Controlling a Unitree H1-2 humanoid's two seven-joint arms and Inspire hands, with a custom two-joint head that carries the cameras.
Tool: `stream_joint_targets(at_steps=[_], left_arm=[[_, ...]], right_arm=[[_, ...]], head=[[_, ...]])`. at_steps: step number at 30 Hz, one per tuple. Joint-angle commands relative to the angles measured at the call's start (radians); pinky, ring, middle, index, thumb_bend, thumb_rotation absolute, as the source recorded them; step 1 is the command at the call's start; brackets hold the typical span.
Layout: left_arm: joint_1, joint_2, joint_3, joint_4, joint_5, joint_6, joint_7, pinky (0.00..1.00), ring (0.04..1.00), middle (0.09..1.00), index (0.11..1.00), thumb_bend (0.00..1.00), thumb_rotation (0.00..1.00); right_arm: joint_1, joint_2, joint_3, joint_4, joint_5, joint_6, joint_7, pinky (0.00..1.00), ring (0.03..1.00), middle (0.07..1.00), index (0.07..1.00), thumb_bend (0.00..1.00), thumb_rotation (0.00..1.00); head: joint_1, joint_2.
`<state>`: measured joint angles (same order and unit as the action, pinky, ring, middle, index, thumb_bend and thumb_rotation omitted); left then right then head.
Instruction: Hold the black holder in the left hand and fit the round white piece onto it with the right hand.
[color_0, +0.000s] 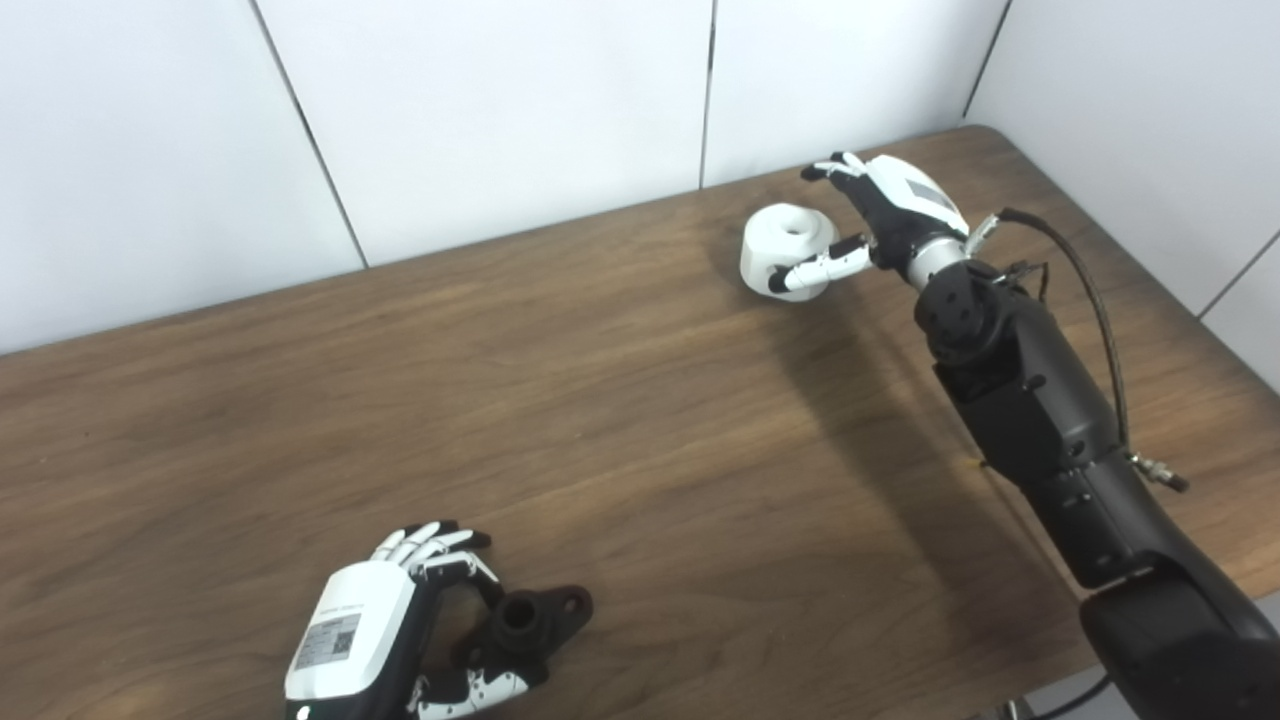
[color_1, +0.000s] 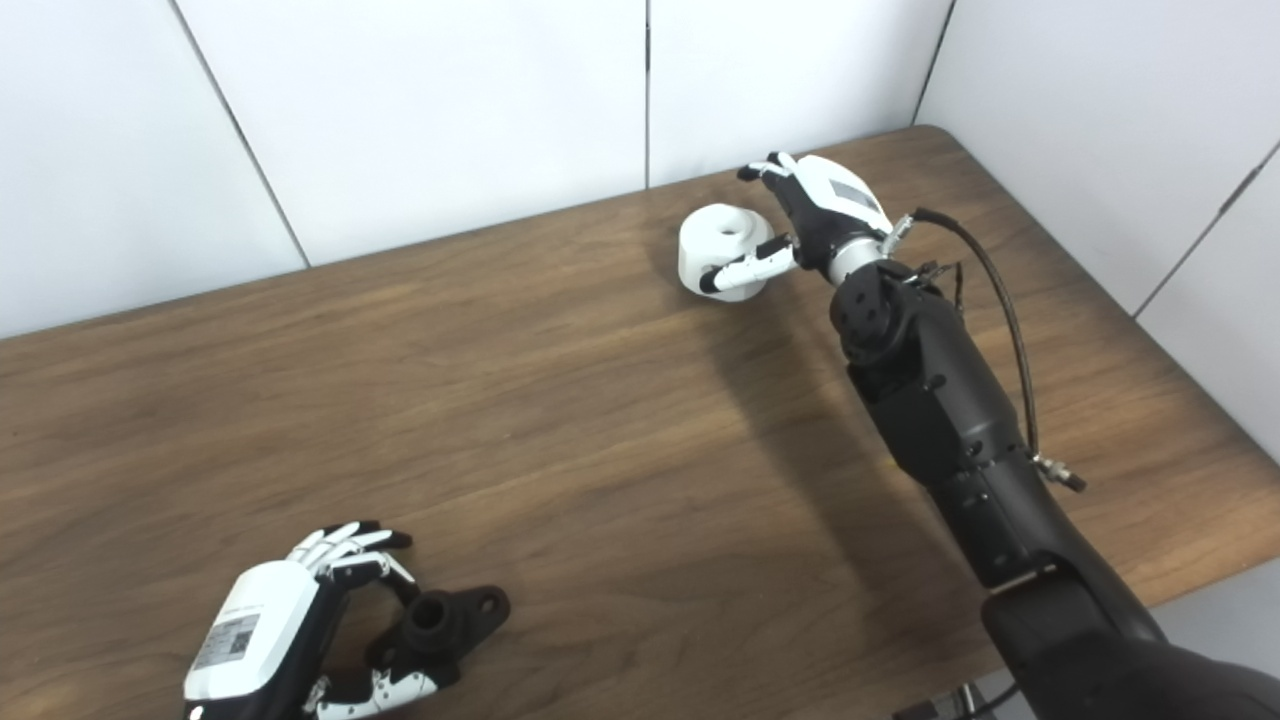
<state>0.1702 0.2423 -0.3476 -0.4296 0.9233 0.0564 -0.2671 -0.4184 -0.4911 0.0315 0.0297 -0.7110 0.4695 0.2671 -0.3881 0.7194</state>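
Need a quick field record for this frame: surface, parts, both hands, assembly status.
surface: wooden table, white wall panels behind
black holder: near front edge, left side, on the table
white round piece: far right, near the wall, centre hole facing up
left hand: fingers curled around the black holder
right hand: thumb and fingers on either side of the white round piece; firm grip cannot be told
parts: far apart
assembly: not yet fitted

Dark brown wood-grain table (color_0: 600, 400), plain white wall panels (color_0: 500, 100) w/ dark seams, black holder (color_0: 530, 620), white round piece (color_0: 785, 240) — both hands (color_0: 350, 630) (color_0: 895, 215) white & black, arms black.
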Motion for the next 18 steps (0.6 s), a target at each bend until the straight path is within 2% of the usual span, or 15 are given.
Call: stream_joint_targets(at_steps=[1,7,18], left_arm=[[0.017,0.014,0.009,0.006,0.014,0.017,-0.019,0.92,0.877,0.791,0.486,0.52,0.05],[0.02,0.009,0.009,0.003,0.022,0.018,-0.019,0.91,0.874,0.789,0.486,0.52,0.05],[0.027,-0.002,0.009,-0.009,0.032,0.024,-0.033,0.91,0.87,0.791,0.487,0.52,0.05]], right_arm=[[-0.052,-0.024,-0.012,-0.01,-0.024,0.0,-0.01,0.92,1.0,0.978,0.851,0.86,0.36],[-0.055,-0.02,-0.01,0.004,-0.026,0.0,-0.007,0.9,1.0,0.971,0.818,0.85,0.37],[-0.064,0.021,-0.043,0.017,-0.027,0.0,-0.01,0.84,0.976,0.934,0.766,0.82,0.36]], head=[[0.0,0.001],[0.002,-0.002],[0.009,0.0]])
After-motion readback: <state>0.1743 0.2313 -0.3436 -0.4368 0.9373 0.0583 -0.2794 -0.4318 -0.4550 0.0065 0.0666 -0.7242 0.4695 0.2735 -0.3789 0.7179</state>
